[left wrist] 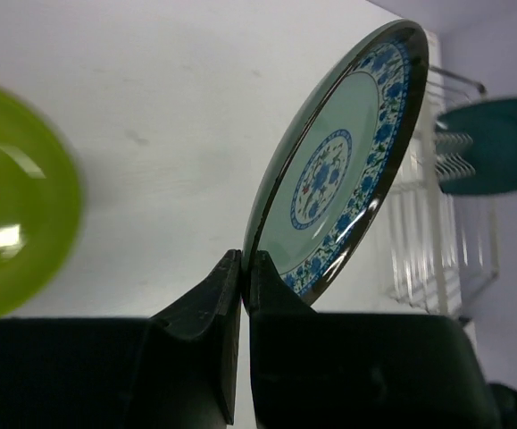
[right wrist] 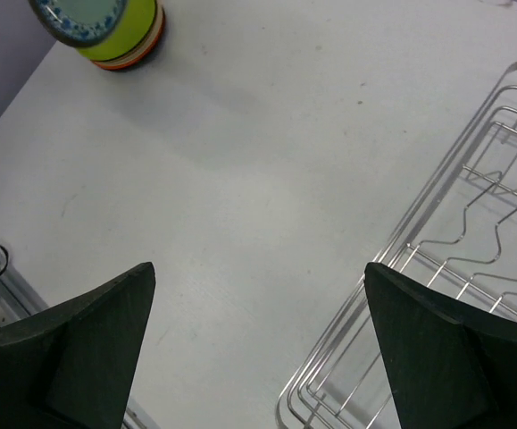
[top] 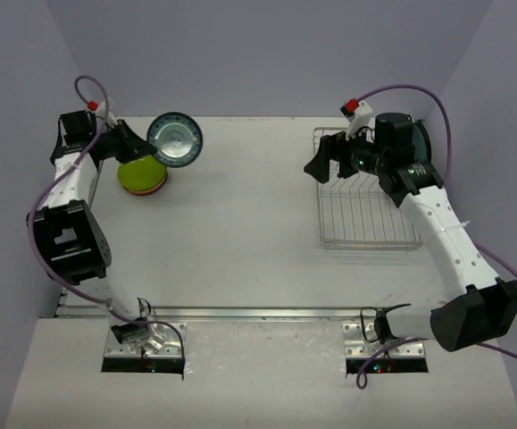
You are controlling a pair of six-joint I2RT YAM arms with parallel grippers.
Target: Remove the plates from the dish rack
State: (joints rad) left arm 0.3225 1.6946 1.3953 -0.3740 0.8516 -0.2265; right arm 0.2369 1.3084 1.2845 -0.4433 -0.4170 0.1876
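Observation:
My left gripper (top: 146, 143) is shut on the rim of a small round plate (top: 175, 139) with a dark rim and a blue flower pattern, and holds it tilted above the table. In the left wrist view the plate (left wrist: 338, 170) stands on edge between my fingers (left wrist: 213, 295). A stack of plates (top: 142, 175) with a yellow-green one on top sits just below it. The dish rack (top: 365, 210) is at the right. A dark-teal plate (top: 417, 138) stands at its far end, partly hidden by my right arm. My right gripper (top: 324, 168) is open and empty over the rack's left rim (right wrist: 419, 223).
The stack (right wrist: 124, 40) and the held plate (right wrist: 75, 16) show far off in the right wrist view. The green top plate (left wrist: 17, 232) is blurred at the left in the left wrist view. Purple walls enclose the table.

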